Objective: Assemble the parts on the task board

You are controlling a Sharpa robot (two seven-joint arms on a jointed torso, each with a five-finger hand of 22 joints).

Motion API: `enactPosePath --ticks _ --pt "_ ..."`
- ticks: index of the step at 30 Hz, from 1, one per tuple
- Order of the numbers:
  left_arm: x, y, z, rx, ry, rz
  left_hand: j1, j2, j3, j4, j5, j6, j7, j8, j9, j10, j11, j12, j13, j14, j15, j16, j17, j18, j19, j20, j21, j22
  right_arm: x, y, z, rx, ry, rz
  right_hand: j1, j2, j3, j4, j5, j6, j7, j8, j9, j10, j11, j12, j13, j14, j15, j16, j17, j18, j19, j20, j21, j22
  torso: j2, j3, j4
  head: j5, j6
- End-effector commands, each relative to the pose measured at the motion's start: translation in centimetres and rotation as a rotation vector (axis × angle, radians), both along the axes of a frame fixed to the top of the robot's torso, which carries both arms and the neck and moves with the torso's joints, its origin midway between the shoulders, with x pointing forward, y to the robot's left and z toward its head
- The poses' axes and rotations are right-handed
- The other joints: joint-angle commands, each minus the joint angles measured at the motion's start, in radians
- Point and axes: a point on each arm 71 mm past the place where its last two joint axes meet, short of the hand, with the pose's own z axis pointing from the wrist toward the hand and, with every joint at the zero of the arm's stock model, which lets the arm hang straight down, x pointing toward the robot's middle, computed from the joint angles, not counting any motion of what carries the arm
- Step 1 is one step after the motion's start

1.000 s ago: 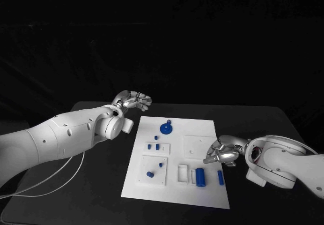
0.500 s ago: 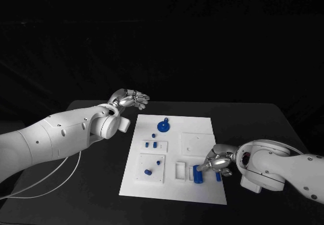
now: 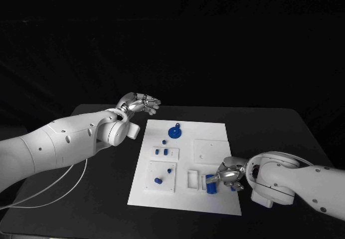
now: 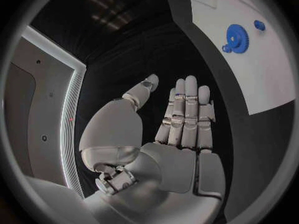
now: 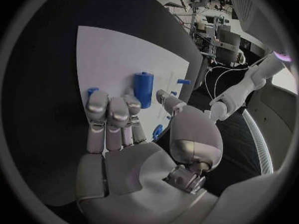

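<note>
The left hand (image 3: 141, 104) is held spread and empty off the task board (image 3: 212, 206) at ten o'clock. At five o'clock, the right hand (image 3: 228, 175), fingers apart, hovers over the blue cylinder (image 3: 211, 183); grasping it seems next.

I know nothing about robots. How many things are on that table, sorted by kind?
Blue gear: 1
Blue cylinder: 1
Small blue pieces: 6
White board: 1
Silver hands: 2, the left hand and the right hand
Total: 11. One small piece lies partly hidden under the right hand's fingers.
</note>
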Motion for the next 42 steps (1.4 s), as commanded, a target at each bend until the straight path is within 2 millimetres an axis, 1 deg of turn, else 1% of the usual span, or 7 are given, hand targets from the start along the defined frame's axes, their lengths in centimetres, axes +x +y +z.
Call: enactPosePath --ticks 1,11,17,25,33,38,42 --pt "-0.1 -0.2 0.1 -0.013 -0.008 -0.015 -0.010 0.002 -0.006 -0.002 -0.002 0.003 -0.002 0.001 -0.002 0.008 0.002 -0.001 -0.001 0.005 -0.002 -0.006 0.002 0.017 0.005 -0.001 -0.004 0.001 -0.2 0.1 -0.6 -0.009 0.008 -0.017 -0.009 0.005 -0.007 -0.002 -0.004 0.001 0.006 -0.006 -0.008 -0.002 0.006 0.001 0.002 -0.008 0.000 0.006 0.001 0.099 -0.008 0.002 0.006 0.021 0.000 0.0004 -0.0011 0.002 -0.003" --pt "-0.1 -0.2 0.1 -0.012 -0.005 -0.013 -0.008 0.003 -0.006 -0.003 -0.001 0.002 -0.003 0.001 -0.002 0.008 0.002 -0.002 -0.002 0.006 -0.002 -0.007 0.003 0.017 0.005 -0.001 -0.005 0.002 -0.2 0.5 -1.3 -0.019 0.020 -0.012 0.030 0.050 0.006 -0.062 -0.004 0.015 0.003 -0.005 -0.008 0.001 0.003 0.003 0.008 -0.008 -0.002 0.008 0.002 0.099 -0.015 0.001 0.015 0.021 0.000 0.0009 -0.0005 0.004 -0.007" --pt "-0.1 -0.1 0.1 -0.012 -0.004 -0.011 -0.004 0.005 -0.006 -0.005 0.001 0.003 -0.003 0.001 -0.002 0.009 0.002 -0.003 -0.002 0.006 -0.003 -0.008 0.005 0.018 0.006 -0.002 -0.006 0.002 -0.2 0.3 -1.4 -0.025 0.014 -0.017 0.072 0.088 0.056 -0.120 -0.004 0.045 -0.004 0.004 -0.006 -0.003 -0.003 -0.013 0.002 -0.008 -0.006 0.009 0.002 0.099 -0.020 0.007 0.021 0.020 0.000 0.0003 -0.0006 0.005 -0.010" --pt "-0.1 -0.1 0.1 -0.011 -0.003 -0.010 -0.002 0.005 -0.005 -0.006 0.001 0.002 -0.003 0.001 -0.003 0.009 0.002 -0.003 -0.002 0.006 -0.003 -0.009 0.006 0.018 0.006 -0.002 -0.007 0.002 -0.5 0.3 -1.2 -0.003 0.008 -0.015 0.059 0.122 0.117 -0.163 -0.004 0.083 -0.012 0.012 -0.009 0.003 -0.010 -0.028 -0.005 -0.008 -0.011 0.011 0.001 0.099 -0.021 0.023 0.032 0.019 0.000 0.0008 -0.0016 0.007 -0.011" --pt "-0.1 0.0 0.1 -0.010 -0.004 -0.006 0.000 0.005 -0.005 -0.008 0.002 0.002 -0.003 0.001 -0.003 0.009 0.002 -0.004 -0.002 0.007 -0.003 -0.010 0.007 0.018 0.006 -0.002 -0.007 0.003 -0.6 0.8 0.6 0.095 0.001 -0.057 0.022 0.118 0.142 -0.173 -0.004 0.100 -0.015 0.009 -0.016 0.008 -0.013 -0.038 -0.007 -0.008 -0.013 0.008 -0.002 0.099 -0.023 0.034 0.036 0.018 0.000 0.0005 -0.0017 0.011 -0.008" --pt "0.0 -0.1 0.1 -0.010 -0.004 -0.007 0.000 0.006 -0.005 -0.008 0.002 0.002 -0.003 0.001 -0.003 0.009 0.002 -0.004 -0.002 0.007 -0.003 -0.010 0.007 0.018 0.007 -0.002 -0.007 0.003 -0.2 1.4 1.6 0.116 -0.017 -0.060 -0.026 0.068 0.118 -0.166 -0.004 0.106 -0.016 0.007 -0.021 0.012 -0.013 -0.039 -0.006 -0.006 -0.013 0.010 -0.002 0.099 -0.020 0.038 0.039 0.016 0.000 0.0003 -0.0014 0.013 -0.010" --pt "0.0 -0.1 0.1 -0.010 -0.003 -0.009 0.001 0.006 -0.006 -0.008 0.002 0.002 -0.003 0.001 -0.003 0.009 0.002 -0.004 -0.002 0.007 -0.003 -0.010 0.008 0.018 0.007 -0.002 -0.008 0.003 -0.2 1.8 1.7 0.119 -0.010 -0.062 -0.031 0.058 0.117 -0.164 -0.004 0.110 -0.017 0.007 -0.022 0.014 -0.015 -0.040 -0.006 -0.006 -0.015 0.010 -0.002 0.099 -0.018 0.037 0.040 0.015 0.000 -0.0009 -0.0010 0.013 -0.009"
